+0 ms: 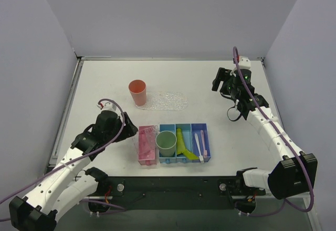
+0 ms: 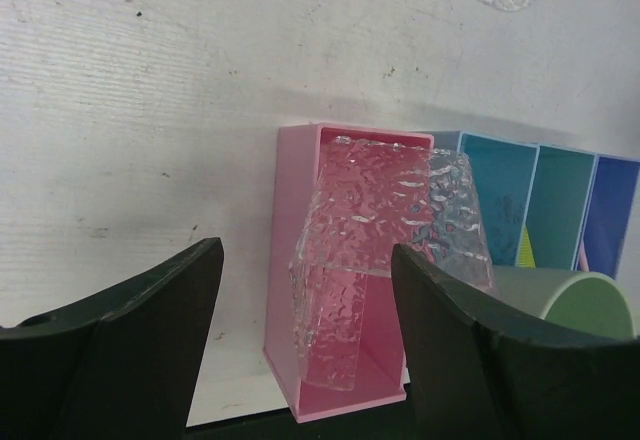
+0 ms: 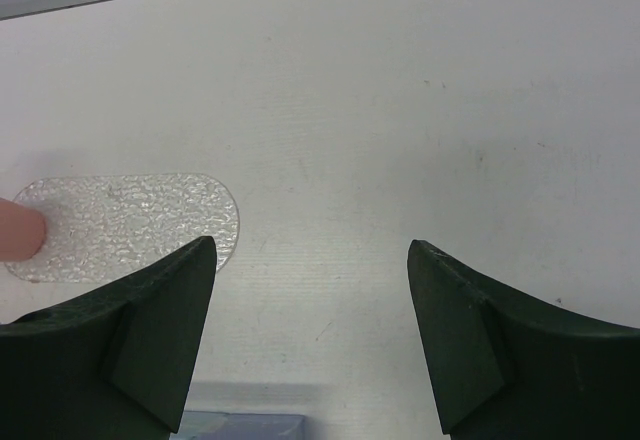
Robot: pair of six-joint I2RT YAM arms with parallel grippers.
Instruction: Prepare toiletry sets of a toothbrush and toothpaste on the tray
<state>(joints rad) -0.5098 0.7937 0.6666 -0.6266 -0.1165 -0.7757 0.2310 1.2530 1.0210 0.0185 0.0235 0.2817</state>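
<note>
Now | left hand (image 2: 305,255) wide, empty | right hand (image 3: 311,248) wide, empty | tray (image 3: 130,215) ahead-left of it

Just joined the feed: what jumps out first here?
The bright pink-and-blue bins near the arms stand out, holding a green cup, the yellow-green toothpaste and the toothbrush pair. Beyond them a coral cup sits at the clear tray's left end. The left end effector hangs open before the pink bin.

Top external: high from the near side, down over the whole table (image 1: 105,84)
Left wrist: low, close to the pink bin (image 2: 290,260)
Right wrist: high over the table
Shared: tray (image 1: 168,101) in all three
</note>
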